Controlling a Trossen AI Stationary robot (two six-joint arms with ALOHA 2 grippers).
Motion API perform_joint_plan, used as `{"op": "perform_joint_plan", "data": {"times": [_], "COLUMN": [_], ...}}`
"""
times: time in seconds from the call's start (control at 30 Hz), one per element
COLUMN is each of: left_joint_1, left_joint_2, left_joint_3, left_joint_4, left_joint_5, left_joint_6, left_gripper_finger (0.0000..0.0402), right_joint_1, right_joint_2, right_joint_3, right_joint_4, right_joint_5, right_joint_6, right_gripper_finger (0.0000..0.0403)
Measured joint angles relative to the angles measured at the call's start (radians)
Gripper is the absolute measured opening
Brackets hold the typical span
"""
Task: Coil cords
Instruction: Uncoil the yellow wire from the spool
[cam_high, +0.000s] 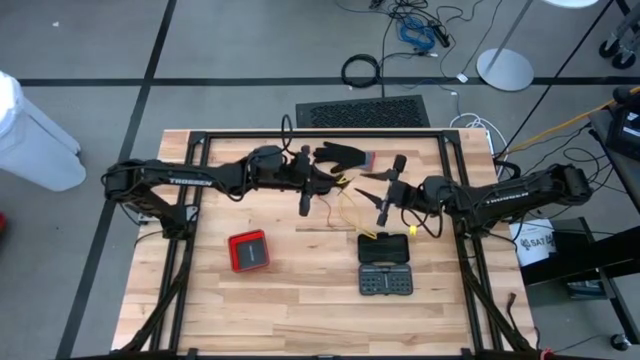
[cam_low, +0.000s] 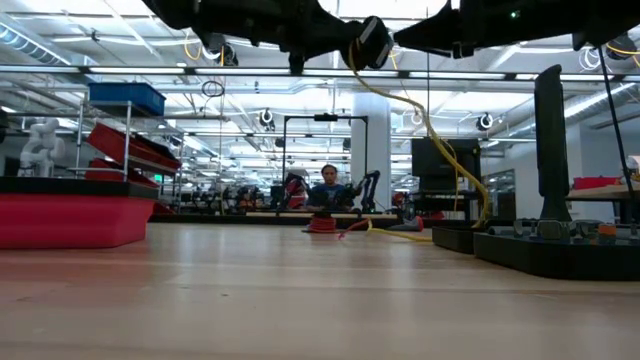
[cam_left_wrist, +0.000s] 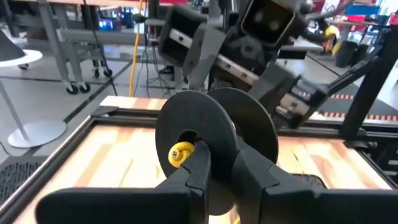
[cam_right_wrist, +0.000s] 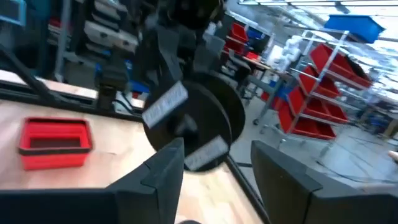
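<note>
Left wrist view: the left gripper (cam_left_wrist: 224, 171) has its fingers (cam_left_wrist: 196, 165) drawn close together on a black spool (cam_left_wrist: 214, 134), a pair of round flanges standing on edge between the jaws, with a yellow end of the cord (cam_left_wrist: 181, 153) showing at the hub just beside the inner finger. Right wrist view: the right gripper (cam_right_wrist: 214, 165) faces the same spool (cam_right_wrist: 199, 124) with its jaws spread wide and nothing between them; the spool lies just ahead of the gap, not yet inside it. High view: the two grippers meet over the table's (cam_high: 300, 300) middle, and a thin yellow cord (cam_high: 345, 205) trails down from between them. For a tidy coil, the spread jaws would best take the loose cord near the spool, keep it lightly taut, and lay turns side by side between the flanges rather than over a rim. The spool's axle appears to run across the left jaws, roughly level, flanges upright. Slack cord hangs downward from the hub, its long axis at a clear slant.
</note>
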Motion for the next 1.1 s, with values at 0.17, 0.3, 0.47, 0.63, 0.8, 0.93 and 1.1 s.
{"op": "perform_joint_plan", "data": {"times": [0.17, 0.3, 0.47, 0.63, 0.8, 0.93, 1.1], "left_joint_1": [0.0, -0.001, -0.002, -0.008, -0.013, -0.014, -0.016], "left_joint_2": [0.039, 0.062, 0.08, 0.088, 0.089, 0.09, 0.091], "left_joint_3": [0.0, 0.0, -0.002, -0.001, -0.002, -0.002, -0.001], "left_joint_4": [0.053, 0.091, 0.117, 0.138, 0.146, 0.133, 0.129], "left_joint_5": [0.004, 0.01, 0.003, 0.004, 0.004, 0.007, 0.001], "left_joint_6": [-0.025, -0.048, -0.063, -0.087, -0.106, -0.105, -0.103], "left_gripper_finger": [0.0047, 0.0047, 0.0047, 0.0047, 0.0047, 0.0047, 0.0047], "right_joint_1": [-0.005, -0.015, -0.02, -0.02, -0.025, -0.023, -0.023], "right_joint_2": [0.026, 0.053, 0.07, 0.07, 0.071, 0.073, 0.074], "right_joint_3": [0.0, 0.0, 0.0, -0.002, -0.002, -0.002, -0.001], "right_joint_4": [0.015, 0.043, 0.055, 0.063, 0.065, 0.045, 0.036], "right_joint_5": [-0.029, -0.016, 0.036, 0.051, 0.056, 0.114, 0.116], "right_joint_6": [0.009, 0.012, 0.004, -0.011, -0.021, -0.055, -0.056], "right_gripper_finger": [0.0165, 0.0157, 0.015, 0.0132, 0.0117, 0.0115, 0.013]}}
